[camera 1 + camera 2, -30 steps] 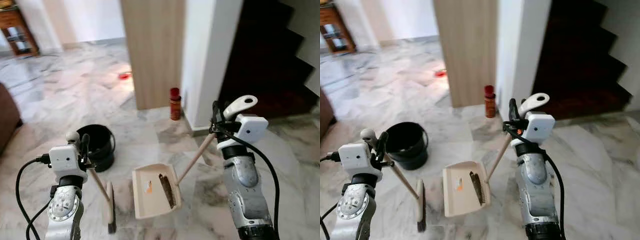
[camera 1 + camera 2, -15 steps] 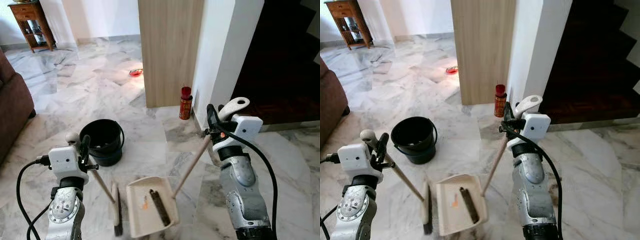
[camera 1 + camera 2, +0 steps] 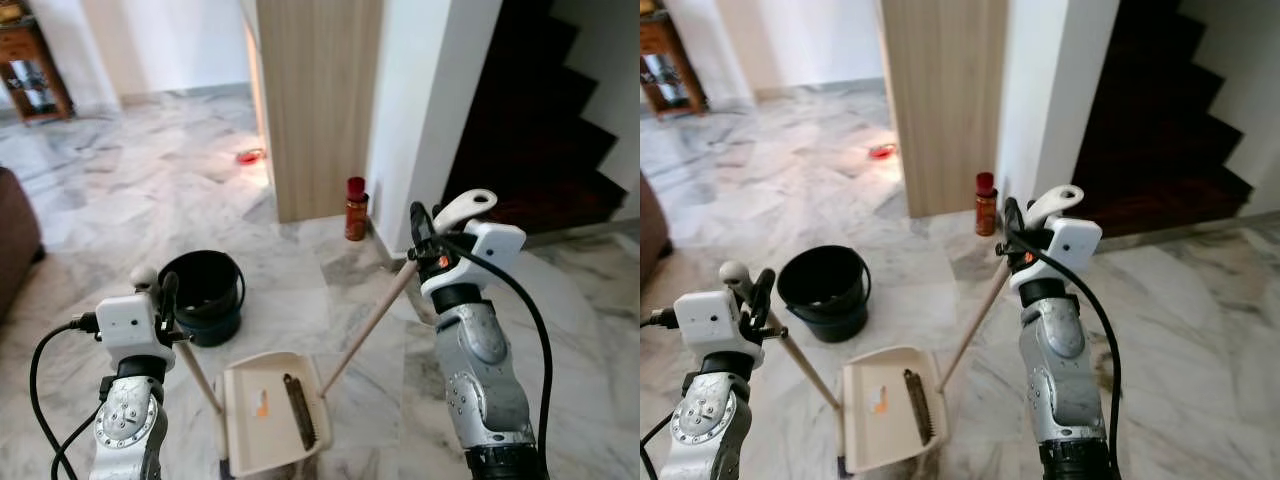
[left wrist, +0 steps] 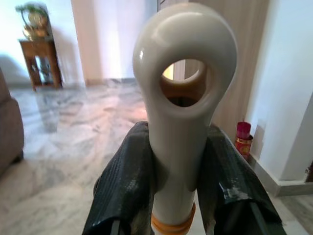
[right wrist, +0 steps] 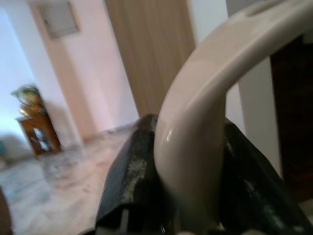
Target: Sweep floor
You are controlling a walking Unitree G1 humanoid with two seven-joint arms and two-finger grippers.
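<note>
1. The marble floor spread from the robot's feet to a wooden panel and a dark stairwell; the sweeping looked nearly finished, since debris already lay gathered rather than scattered.
2. A black bucket stood just ahead of the left arm, probably parked there to receive the sweepings.
3. The cream dustpan lay flat on the floor between the arms, holding a dark strip and an orange scrap. Its long handle slanted up to the right gripper, which let the robot manage the pan without bending.
4. The broom was held by the left gripper; its stick sloped down to the pan's left edge, though the brush head was partly hidden by the pan, so I could not tell whether it touched the pan.
5. The wrist views added what the head views lacked: the left fingers were pinched on the broom's looped end, and the right fingers were pinched on the dustpan's curved grip.
6. A small red bottle stood by the wall's base
</note>
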